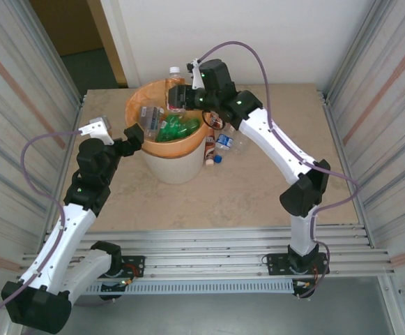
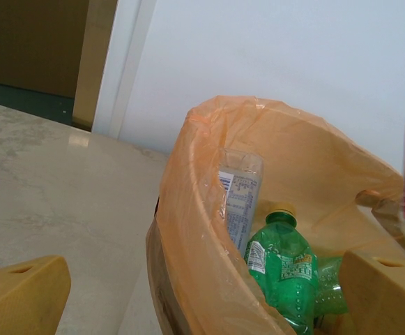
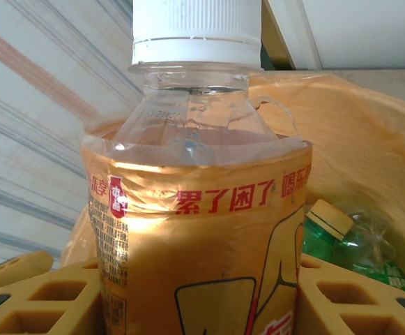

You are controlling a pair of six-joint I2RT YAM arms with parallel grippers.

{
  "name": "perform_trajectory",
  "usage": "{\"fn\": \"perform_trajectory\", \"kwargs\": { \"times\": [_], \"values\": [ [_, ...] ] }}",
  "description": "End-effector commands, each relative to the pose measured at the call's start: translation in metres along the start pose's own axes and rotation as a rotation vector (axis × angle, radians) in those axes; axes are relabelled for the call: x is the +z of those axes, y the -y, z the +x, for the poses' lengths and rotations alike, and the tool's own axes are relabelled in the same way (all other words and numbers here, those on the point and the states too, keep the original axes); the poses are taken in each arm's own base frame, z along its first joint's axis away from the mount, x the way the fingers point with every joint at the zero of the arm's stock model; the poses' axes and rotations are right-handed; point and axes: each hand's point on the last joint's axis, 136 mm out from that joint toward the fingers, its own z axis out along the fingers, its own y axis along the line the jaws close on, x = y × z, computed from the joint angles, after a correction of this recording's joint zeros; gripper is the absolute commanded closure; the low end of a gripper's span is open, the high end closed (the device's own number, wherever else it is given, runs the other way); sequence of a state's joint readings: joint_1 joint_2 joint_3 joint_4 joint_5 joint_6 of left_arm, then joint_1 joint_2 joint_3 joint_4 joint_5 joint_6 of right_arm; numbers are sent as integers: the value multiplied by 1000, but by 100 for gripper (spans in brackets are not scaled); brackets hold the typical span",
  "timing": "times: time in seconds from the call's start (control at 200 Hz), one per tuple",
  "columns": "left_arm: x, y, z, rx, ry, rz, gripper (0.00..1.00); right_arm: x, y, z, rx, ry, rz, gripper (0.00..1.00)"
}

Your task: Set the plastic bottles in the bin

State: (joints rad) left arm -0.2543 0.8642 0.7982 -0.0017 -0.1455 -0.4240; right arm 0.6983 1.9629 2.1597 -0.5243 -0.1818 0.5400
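Jaws first: the left jaws are spread as wide as they go with nothing held, right at the near-left rim of the bin [image 1: 169, 169]. From the wrist view, one yellow finger [image 2: 21, 293] is seen outside over the surface [image 1: 244, 195] and the other in front of the orange bag [image 2: 188, 230].

Inside the bin, a couple of green bottles [image 1: 178, 128] are piled together, and a clear bottle [image 1: 150, 115] with a blue-and-white label is leaned against the left wall.

Just right of the bin, two more bottles are seen on the surface: a red-labelled one [image 1: 209, 149] right up against the bin, and a clear one [image 1: 226, 142] with a blue label beside it.

Further back, the right jaws are clamped on an orange-labelled bottle [image 1: 177, 93] with a white cap, which is held upright over the bin's far rim.
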Motion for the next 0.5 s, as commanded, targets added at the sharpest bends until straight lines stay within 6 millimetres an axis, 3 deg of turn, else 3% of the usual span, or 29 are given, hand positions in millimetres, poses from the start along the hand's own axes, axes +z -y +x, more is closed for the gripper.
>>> {"fn": "perform_trajectory", "kwargs": {
  "times": [0.0,0.255,0.496],
  "values": [
    [0,3,-10,-2,31,12,1,7,-14,-4,13,22,-3,55],
    [-2,1,-10,-4,33,9,1,33,-1,16,67,-19,38,50],
    [-3,2,-10,-10,34,12,1,40,6,27,73,-47,66,27]
  ]
}}
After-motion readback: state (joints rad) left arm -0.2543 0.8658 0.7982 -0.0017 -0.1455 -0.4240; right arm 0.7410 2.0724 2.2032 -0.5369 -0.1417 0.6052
